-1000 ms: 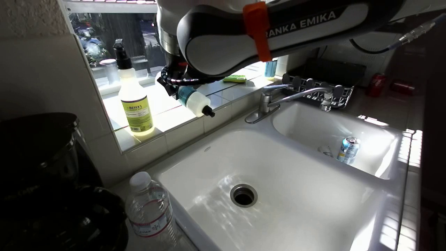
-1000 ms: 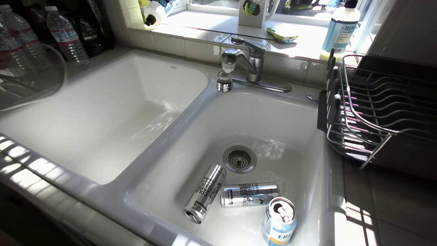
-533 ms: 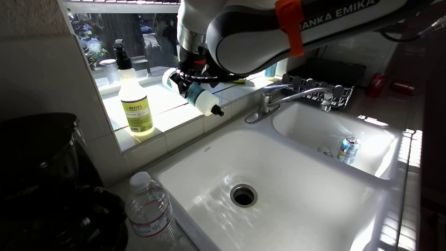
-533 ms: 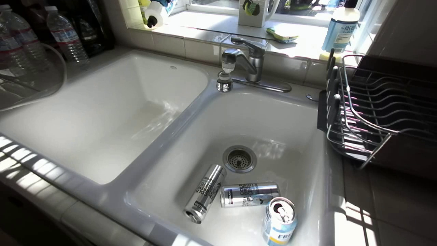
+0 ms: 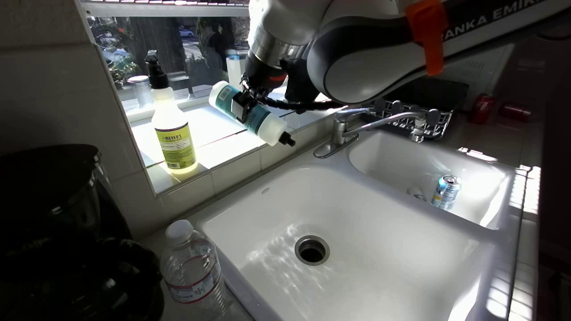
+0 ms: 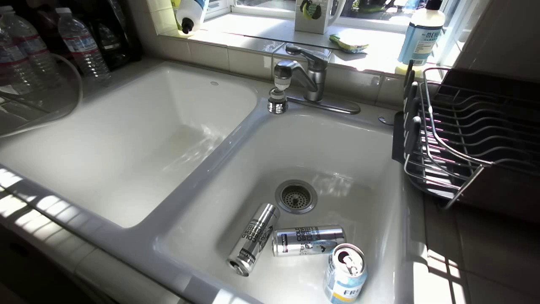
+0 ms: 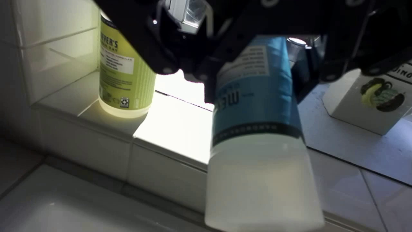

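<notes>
My gripper (image 5: 244, 107) is shut on a white bottle (image 5: 271, 129) with a teal label and a black cap. In an exterior view the bottle is tilted above the window sill (image 5: 223, 151), cap end lower and toward the sink. In the wrist view (image 7: 264, 180) the fingers sit on both sides of the label and the bottle's lower end faces the camera. Only its cap end shows in an exterior view (image 6: 192, 16). A yellow-green spray bottle (image 5: 176, 145) stands upright on the sill nearby; it also shows in the wrist view (image 7: 125, 74).
A white double sink (image 5: 383, 232) lies below the sill, with a metal faucet (image 5: 340, 129). Several cans (image 6: 310, 240) lie or stand in one basin. A white box, a sponge (image 6: 349, 44) and a blue bottle (image 6: 422, 40) are on the sill. A dish rack (image 6: 455, 156) stands beside.
The arm has moved right in an exterior view, carrying the bottle slightly right and up. More of the gripper and the bottle's label now shows. The bottle stays held.
</notes>
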Tool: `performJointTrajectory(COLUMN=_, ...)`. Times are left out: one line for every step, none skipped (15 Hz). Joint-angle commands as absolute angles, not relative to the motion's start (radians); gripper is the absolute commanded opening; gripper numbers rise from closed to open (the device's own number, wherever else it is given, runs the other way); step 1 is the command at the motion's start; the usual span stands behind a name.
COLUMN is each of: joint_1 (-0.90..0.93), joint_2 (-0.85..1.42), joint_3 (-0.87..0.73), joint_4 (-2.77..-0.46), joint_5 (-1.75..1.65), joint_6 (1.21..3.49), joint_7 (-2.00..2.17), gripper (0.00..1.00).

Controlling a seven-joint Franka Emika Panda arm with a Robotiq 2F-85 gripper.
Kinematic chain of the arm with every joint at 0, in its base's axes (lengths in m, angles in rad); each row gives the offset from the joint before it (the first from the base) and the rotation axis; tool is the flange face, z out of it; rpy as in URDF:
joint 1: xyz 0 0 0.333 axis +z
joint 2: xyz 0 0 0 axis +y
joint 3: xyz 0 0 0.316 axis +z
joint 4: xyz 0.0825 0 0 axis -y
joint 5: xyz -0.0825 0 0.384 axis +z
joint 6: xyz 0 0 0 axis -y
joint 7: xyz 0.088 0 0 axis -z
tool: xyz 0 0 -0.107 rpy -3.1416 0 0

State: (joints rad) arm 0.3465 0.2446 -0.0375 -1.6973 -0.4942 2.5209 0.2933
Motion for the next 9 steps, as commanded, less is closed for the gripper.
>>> performJointTrajectory(joint_1=0.294, joint_2=0.154, joint_3=0.003, joint_4=-1.857, joint_5=-0.514, joint_6=2.642, joint_7=0.249, gripper=0.32)
performJointTrajectory(joint_1=0.284, joint_2=0.141, joint_3=0.007, joint_4=-1.888, joint_5=-0.516, joint_6=2.675, joint_7=0.239, gripper=0.32)
performJointTrajectory(joint_1=0.275, joint_2=0.128, joint_3=0.011, joint_4=-1.915, joint_5=-0.516, joint_6=2.704, joint_7=0.224, gripper=0.32)
performJointTrajectory(joint_1=0.267, joint_2=0.116, joint_3=0.012, joint_4=-1.946, joint_5=-0.523, joint_6=2.743, joint_7=0.214, gripper=0.32)
performJointTrajectory(joint_1=0.26, joint_2=0.106, joint_3=0.013, joint_4=-1.974, joint_5=-0.532, joint_6=2.784, joint_7=0.203, gripper=0.32)
performJointTrajectory(joint_1=0.278, joint_2=0.097, joint_3=-0.011, joint_4=-2.0, joint_5=-0.534, joint_6=2.825, joint_7=0.192, gripper=0.32)
performJointTrajectory(joint_1=0.274, joint_2=0.087, joint_3=-0.014, joint_4=-2.025, joint_5=-0.54, joint_6=2.865, joint_7=0.187, gripper=0.32)
performJointTrajectory(joint_1=0.272, joint_2=0.08, joint_3=-0.018, joint_4=-2.048, joint_5=-0.545, joint_6=2.907, joint_7=0.176, gripper=0.32)
performJointTrajectory(joint_1=0.269, joint_2=0.074, joint_3=-0.021, joint_4=-2.07, joint_5=-0.551, joint_6=2.947, joint_7=0.168, gripper=0.32)
